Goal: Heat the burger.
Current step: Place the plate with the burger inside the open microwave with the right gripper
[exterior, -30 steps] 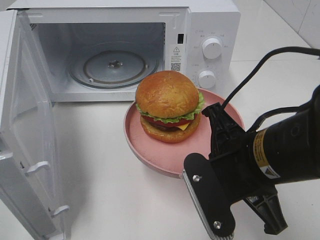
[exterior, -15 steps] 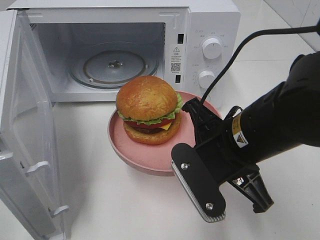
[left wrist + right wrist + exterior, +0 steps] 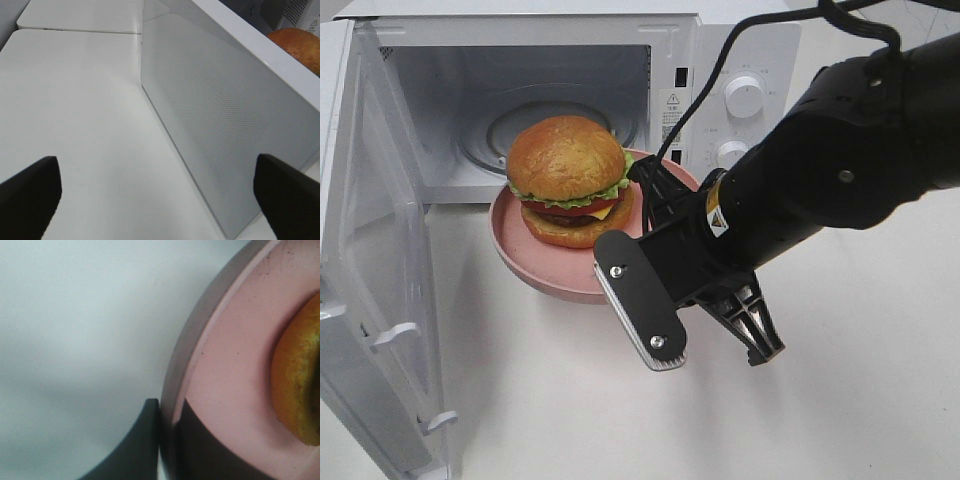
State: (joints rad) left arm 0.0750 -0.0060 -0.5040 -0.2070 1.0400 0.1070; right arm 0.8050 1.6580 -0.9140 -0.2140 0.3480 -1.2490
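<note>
Burger (image 3: 567, 180) sits on pink plate (image 3: 520, 262) (rim clenched by right pincer (image 3: 169, 412)), just beside it.

White tabletop (image 3: 880, 400), soft even light

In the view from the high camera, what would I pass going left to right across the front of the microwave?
Open microwave door → burger → right claw pinching the pink plate → upper dial.
</note>
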